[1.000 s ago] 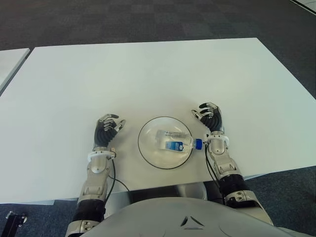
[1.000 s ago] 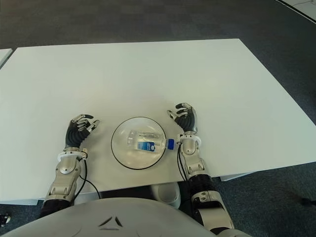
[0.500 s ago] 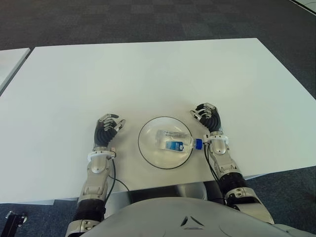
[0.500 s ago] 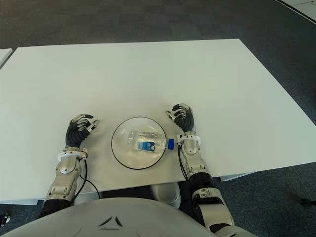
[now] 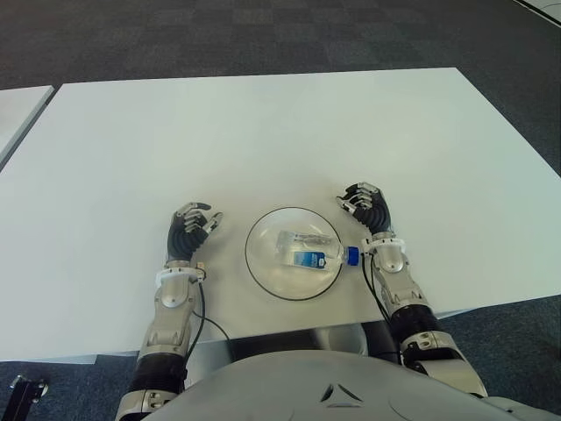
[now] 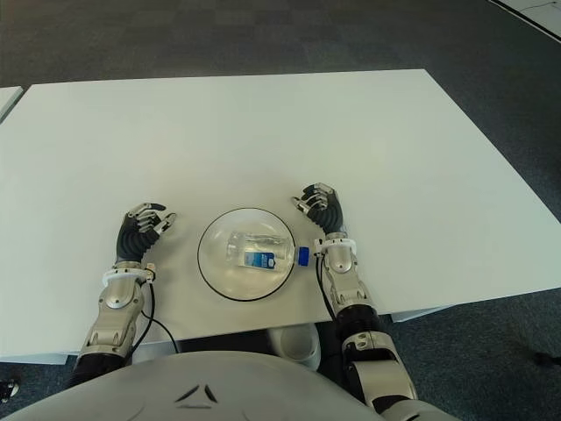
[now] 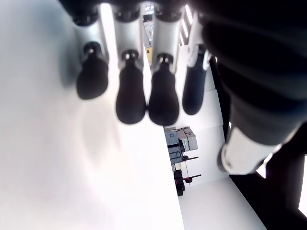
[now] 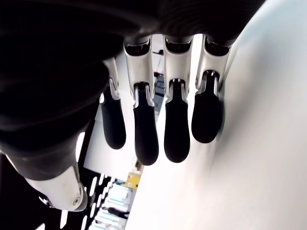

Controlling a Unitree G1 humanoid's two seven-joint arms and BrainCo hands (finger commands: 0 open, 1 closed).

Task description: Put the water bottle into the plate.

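Observation:
A small clear water bottle (image 5: 307,250) with a blue label lies on its side in the round glass plate (image 5: 263,267); its blue cap (image 5: 351,255) reaches over the plate's right rim. My right hand (image 5: 366,207) shows just right of the plate, fingers (image 8: 175,127) relaxed and holding nothing, close to the cap. Left of the plate is my left hand (image 5: 188,228), its fingers (image 7: 129,96) loosely curled over the white table (image 5: 263,132) with nothing in them.
The table's front edge runs just behind my wrists. A second white table's corner (image 5: 17,110) shows at the far left. Dark carpet (image 5: 263,35) lies beyond the table.
My right hand has shifted slightly to the left, toward the plate's rim. The bottle, plate and left hand have not moved.

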